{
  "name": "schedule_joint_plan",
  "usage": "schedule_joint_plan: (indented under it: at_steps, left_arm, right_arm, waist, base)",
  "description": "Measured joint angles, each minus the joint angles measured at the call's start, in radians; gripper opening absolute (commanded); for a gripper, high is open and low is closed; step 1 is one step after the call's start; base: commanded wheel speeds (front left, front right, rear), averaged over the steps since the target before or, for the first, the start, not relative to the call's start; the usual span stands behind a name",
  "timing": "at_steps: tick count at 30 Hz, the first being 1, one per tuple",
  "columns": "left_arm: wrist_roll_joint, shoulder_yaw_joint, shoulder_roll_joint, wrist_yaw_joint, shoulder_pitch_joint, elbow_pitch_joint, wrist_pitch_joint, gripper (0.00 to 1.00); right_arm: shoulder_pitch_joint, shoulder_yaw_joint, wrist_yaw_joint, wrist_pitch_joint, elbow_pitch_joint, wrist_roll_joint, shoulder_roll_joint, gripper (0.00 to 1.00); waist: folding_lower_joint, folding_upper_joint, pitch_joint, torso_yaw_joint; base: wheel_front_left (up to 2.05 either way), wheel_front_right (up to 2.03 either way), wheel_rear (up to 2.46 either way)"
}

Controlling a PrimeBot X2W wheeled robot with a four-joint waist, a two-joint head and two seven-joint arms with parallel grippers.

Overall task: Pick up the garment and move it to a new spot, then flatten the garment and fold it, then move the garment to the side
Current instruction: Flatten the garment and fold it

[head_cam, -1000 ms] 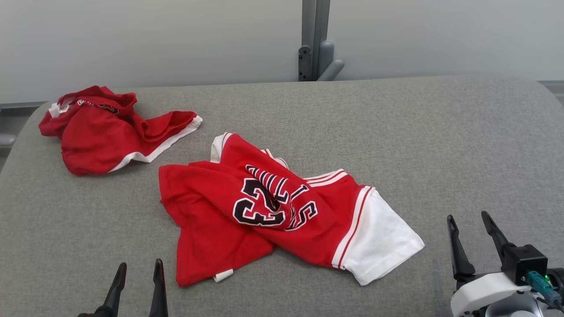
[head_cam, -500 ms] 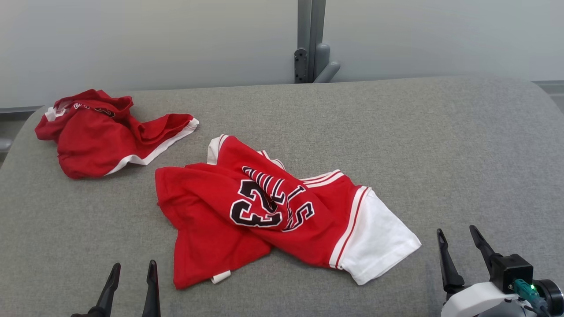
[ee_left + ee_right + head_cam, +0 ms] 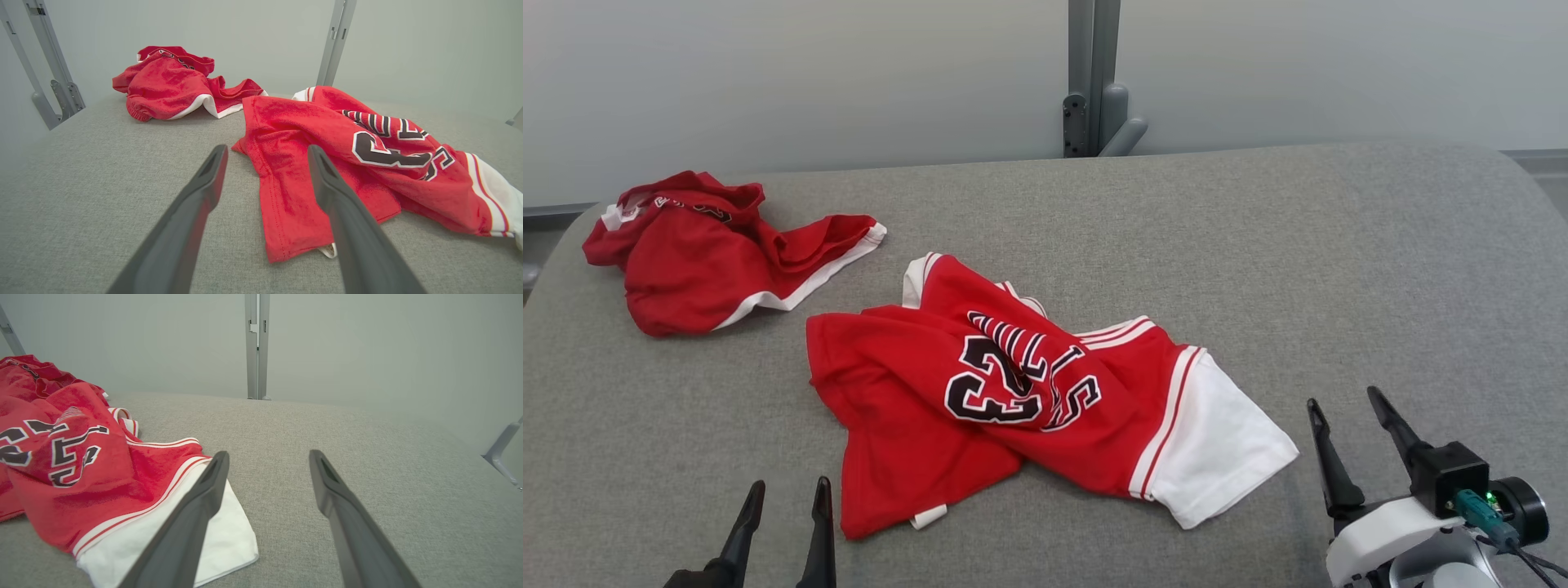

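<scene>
Since a second earlier the right claw [image 3: 1343, 397] had edged nearer the white sleeve of the crumpled red jersey [image 3: 1013, 392], which lay unmoved mid-worktop [image 3: 1339, 261]. Both claws gaped wide, holding nothing. The left claw [image 3: 791, 483] hovered by the jersey's near hem. Grey woven cloth covered the worktop. The left wrist view revealed the hem's stitching. A second, bunched red garment [image 3: 703, 261] lay far left.

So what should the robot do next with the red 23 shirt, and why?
Probably ease the left tool forward and down onto the near red hem of the jersey. Both it and the right tool stand open and hold nothing. The jersey lies crumpled on the grey table, and that hem sits just ahead of the left tool's fingers.
</scene>
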Motion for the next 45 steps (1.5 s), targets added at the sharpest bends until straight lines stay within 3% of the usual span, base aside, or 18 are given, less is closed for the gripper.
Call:
schedule_joint_plan:
  at_steps: [3,8,12,19,28,29,30,31,32,33,39,45]
  left_arm:
    - [-0.031,-0.038,0.029,-0.001,-0.021,0.055,0.011,1.0]
    - [-0.099,-0.118,0.077,-0.001,-0.103,0.183,0.153,1.0]
    - [-0.162,-0.162,0.08,-0.002,-0.153,0.285,0.258,1.0]
    - [-0.225,-0.176,0.063,-0.003,-0.252,0.387,0.307,1.0]
    - [-0.297,-0.229,0.074,0.0,-0.304,0.407,0.316,1.0]
    - [-0.305,-0.243,0.082,0.001,-0.305,0.405,0.317,0.84]
    - [-0.316,-0.256,0.092,0.001,-0.305,0.403,0.317,0.42]
    - [-0.316,-0.256,0.092,0.001,-0.305,0.403,0.317,0.42]
    - [-0.336,-0.278,0.105,0.004,-0.306,0.4,0.317,0.05]
    - [-0.343,-0.295,0.114,0.004,-0.306,0.397,0.319,0.0]
    - [-0.444,-0.353,0.132,0.0,-0.272,0.318,0.325,0.0]
    - [-0.614,-0.296,0.198,-0.001,-0.17,0.076,0.353,0.0]
  right_arm:
    - [-0.036,0.073,0.0,0.028,0.076,0.008,-0.055,1.0]
    - [-0.148,0.18,0.0,0.164,0.172,0.067,-0.106,1.0]
    - [-0.202,0.273,0.001,0.236,0.248,0.091,-0.143,1.0]
    - [-0.292,0.347,0.001,0.225,0.349,0.121,-0.143,1.0]
    - [-0.346,0.409,0.0,0.182,0.421,0.174,-0.137,1.0]
    - [-0.35,0.419,-0.001,0.181,0.428,0.184,-0.137,1.0]
    - [-0.354,0.428,-0.001,0.181,0.434,0.196,-0.137,0.44]
    - [-0.354,0.428,-0.001,0.181,0.434,0.196,-0.137,0.44]
    - [-0.357,0.45,-0.001,0.173,0.44,0.22,-0.137,0.07]
    - [-0.357,0.463,-0.001,0.172,0.441,0.238,-0.137,0.0]
    - [-0.347,0.475,0.001,0.147,0.397,0.396,-0.146,0.0]
    - [-0.285,0.413,0.001,0.152,0.177,0.657,-0.242,0.0]
  waist:
    - [0.0,0.0,0.007,-0.002]
    - [0.0,0.0,0.035,-0.001]
    - [0.0,0.0,0.062,0.001]
    - [0.0,0.0,0.119,0.004]
    - [0.0,0.0,0.175,0.005]
    - [0.0,0.0,0.175,0.004]
    - [0.0,0.0,0.175,0.003]
    - [0.0,0.0,0.175,0.003]
    - [0.0,0.0,0.173,0.001]
    - [0.0,0.0,0.171,0.001]
    - [0.0,0.0,0.15,-0.006]
    - [0.0,0.0,0.126,-0.021]
  base:
    - [0.0,0.0,0.0]
    - [0.0,0.0,0.0]
    - [0.0,0.0,0.0]
    - [0.0,0.0,0.0]
    - [0.0,0.0,0.0]
    - [0.0,0.0,0.0]
    - [0.0,0.0,0.0]
    - [0.0,0.0,0.0]
    - [0.0,0.0,0.0]
    - [0.0,0.0,0.0]
    - [0.0,0.0,0.0]
    - [0.0,0.0,0.0]
